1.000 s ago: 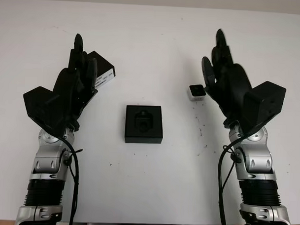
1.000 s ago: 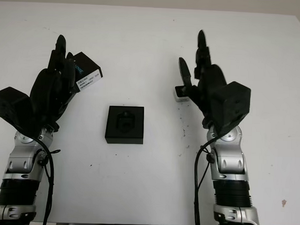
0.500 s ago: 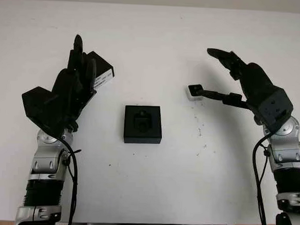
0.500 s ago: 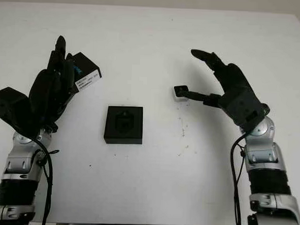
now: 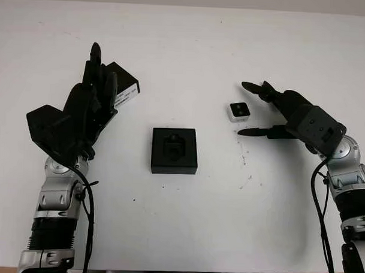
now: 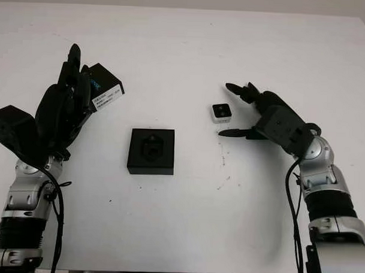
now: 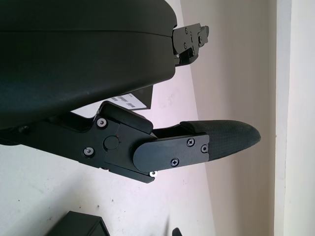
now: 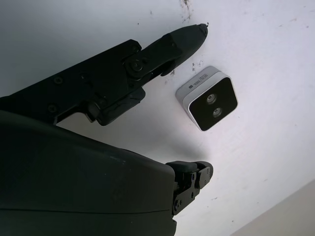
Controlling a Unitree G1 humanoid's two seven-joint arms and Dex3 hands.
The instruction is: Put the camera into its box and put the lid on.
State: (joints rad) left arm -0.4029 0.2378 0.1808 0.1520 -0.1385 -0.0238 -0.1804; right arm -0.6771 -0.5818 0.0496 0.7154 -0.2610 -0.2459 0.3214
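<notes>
A white table [image 5: 185, 232] with a few small dark specks fills the scene, and a pale wall edge runs along the top of the frame. The small white camera [image 5: 238, 111] with a black front lies right of the centre, in the upper half, its front facing up. The right hand [image 5: 273, 113] is just to the right of it, holding nothing, with one finger above the camera and one finger [image 5: 254, 132] below it; neither touches the camera. The black box [image 5: 174, 150] sits open in the middle of the frame, well apart from the camera. At the upper left, the black lid [image 5: 125, 89] with a white label lies on the table, and the left hand [image 5: 94, 94] stands upright just beside it, open, holding nothing.
</notes>
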